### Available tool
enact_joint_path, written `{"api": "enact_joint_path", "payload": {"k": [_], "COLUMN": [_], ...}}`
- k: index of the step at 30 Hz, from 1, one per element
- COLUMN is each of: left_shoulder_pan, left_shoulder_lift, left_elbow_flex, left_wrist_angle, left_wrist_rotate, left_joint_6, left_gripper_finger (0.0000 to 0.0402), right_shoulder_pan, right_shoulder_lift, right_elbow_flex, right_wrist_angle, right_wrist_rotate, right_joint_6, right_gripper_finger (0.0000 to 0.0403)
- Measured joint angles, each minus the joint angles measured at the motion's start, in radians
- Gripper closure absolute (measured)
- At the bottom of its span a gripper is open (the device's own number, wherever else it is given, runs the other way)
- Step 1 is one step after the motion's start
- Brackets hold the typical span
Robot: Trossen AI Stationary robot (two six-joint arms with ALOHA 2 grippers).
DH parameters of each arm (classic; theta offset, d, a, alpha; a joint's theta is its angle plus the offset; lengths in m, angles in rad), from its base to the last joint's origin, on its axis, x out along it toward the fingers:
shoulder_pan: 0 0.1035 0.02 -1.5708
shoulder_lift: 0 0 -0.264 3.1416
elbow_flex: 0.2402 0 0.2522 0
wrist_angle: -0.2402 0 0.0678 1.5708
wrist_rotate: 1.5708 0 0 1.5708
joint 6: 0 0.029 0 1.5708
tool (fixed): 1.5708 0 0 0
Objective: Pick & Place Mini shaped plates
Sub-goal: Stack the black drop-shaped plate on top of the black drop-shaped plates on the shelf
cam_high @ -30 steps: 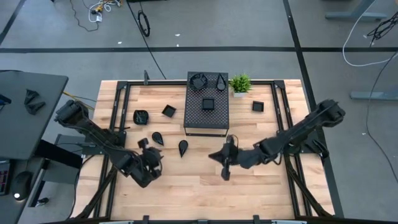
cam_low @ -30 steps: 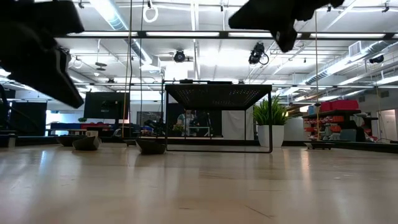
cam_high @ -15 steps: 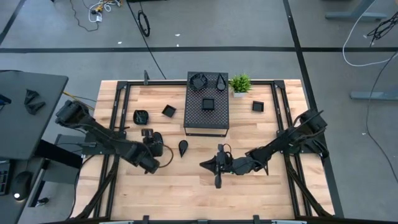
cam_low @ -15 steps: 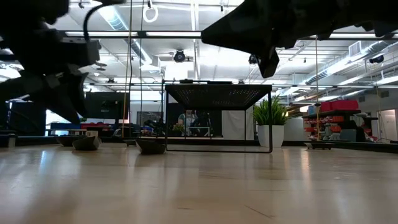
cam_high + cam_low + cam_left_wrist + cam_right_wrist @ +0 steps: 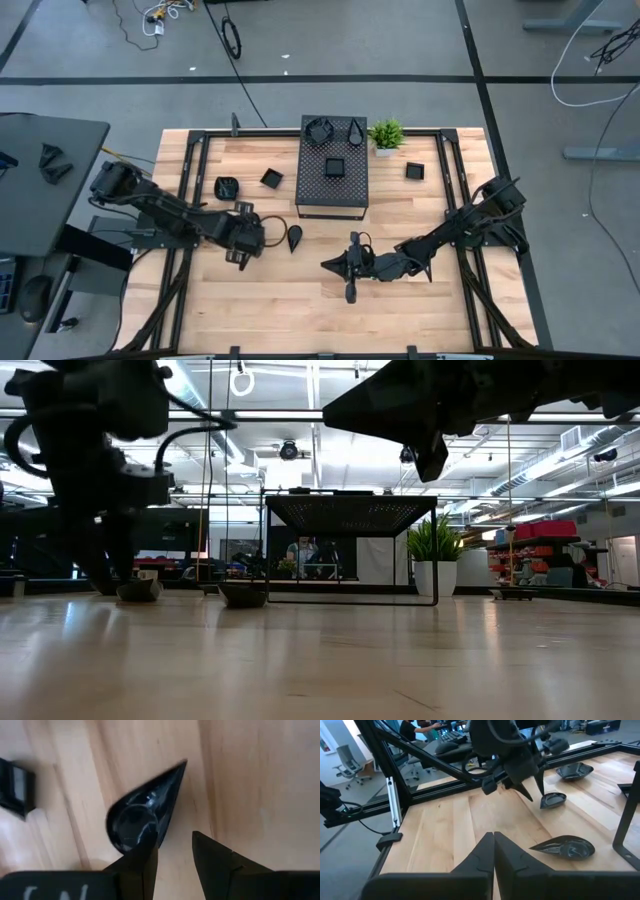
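Since the earlier frames, the left gripper (image 5: 243,240) has swung in from the near-left table area toward the perforated box (image 5: 332,168) and now hangs low over a teardrop plate (image 5: 142,811) lying just off the box's near-left corner. Its jaws stand apart, one finger on the plate's rounded end and the other over bare wood; nothing is held yet. The right gripper (image 5: 349,268) has drifted a little farther from the front of the box and now waits above the table, its fingers (image 5: 493,851) pressed together and empty.

A second teardrop plate (image 5: 294,238) lies just in front of the box's left edge. Two squarish plates (image 5: 228,187) sit to the box's left, one small square plate (image 5: 415,171) lies well to its right, and three more rest on the box's top.

Judging by the glossy, thin look, the plate is light, stiff and slippery, likely to skid on the wood if nudged and to chip if dropped. The raised rim across the narrower waist, between bulb and point, seems the best place to pinch, since the jaws can span it and the sloped wall gives them an edge.
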Motion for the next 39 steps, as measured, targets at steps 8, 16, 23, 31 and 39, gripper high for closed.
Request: {"api": "enact_joint_path", "payload": {"k": [8, 16, 23, 31, 39], "left_shoulder_pan": [0.016, 0.016, 0.006, -0.038, -0.070], "left_shoulder_lift": [0.000, 0.000, 0.000, 0.000, 0.000], "left_elbow_flex": [-0.028, -0.028, -0.028, -0.027, -0.002], "left_wrist_angle": [0.035, 0.073, 0.151, 0.316, 0.369], "left_wrist_rotate": [-0.003, 0.094, 0.136, 0.318, 0.419], "left_joint_6": [0.005, -0.008, -0.074, -0.228, -0.288], "left_gripper_finger": [0.0281, 0.0327, 0.0348, 0.0349, 0.0349], "right_shoulder_pan": [0.000, 0.000, 0.000, 0.000, 0.000], "right_shoulder_lift": [0.000, 0.000, 0.000, 0.000, 0.000], "right_elbow_flex": [0.000, 0.000, 0.000, 0.000, 0.000], "right_wrist_angle": [0.001, 0.002, 0.002, 0.002, 0.002], "right_wrist_rotate": [0.000, 0.000, 0.000, 0.000, 0.000], "right_joint_6": [0.000, 0.000, 0.000, 0.000, 0.000], "right_gripper_finger": [0.0394, 0.0394, 0.0394, 0.0394, 0.0394]}}
